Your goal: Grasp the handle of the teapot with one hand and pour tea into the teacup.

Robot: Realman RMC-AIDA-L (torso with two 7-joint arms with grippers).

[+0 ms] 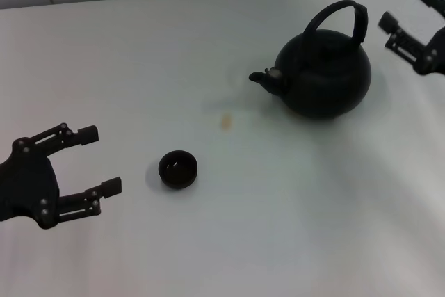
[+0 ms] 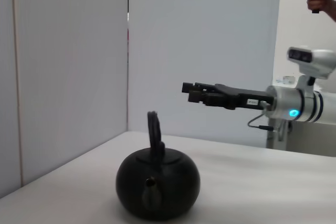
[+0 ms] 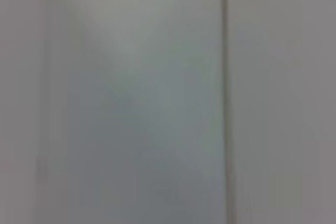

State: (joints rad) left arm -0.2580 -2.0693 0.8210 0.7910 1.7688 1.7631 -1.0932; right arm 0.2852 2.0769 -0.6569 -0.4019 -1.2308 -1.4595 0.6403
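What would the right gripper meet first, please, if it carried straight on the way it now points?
Uncertain: the open right gripper is beside the teapot, nothing between, but whether it would meet the teapot or pass it and go on to something beyond can't be told from these views.

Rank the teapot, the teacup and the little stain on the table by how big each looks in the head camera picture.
1. teapot, by far the largest.
2. teacup, much smaller.
3. stain, the smallest, a faint tan mark between them.

All sit on the same table, so nearness barely skews this order.

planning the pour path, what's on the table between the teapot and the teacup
Head view: only bare table and a small tan stain between teapot and teacup.
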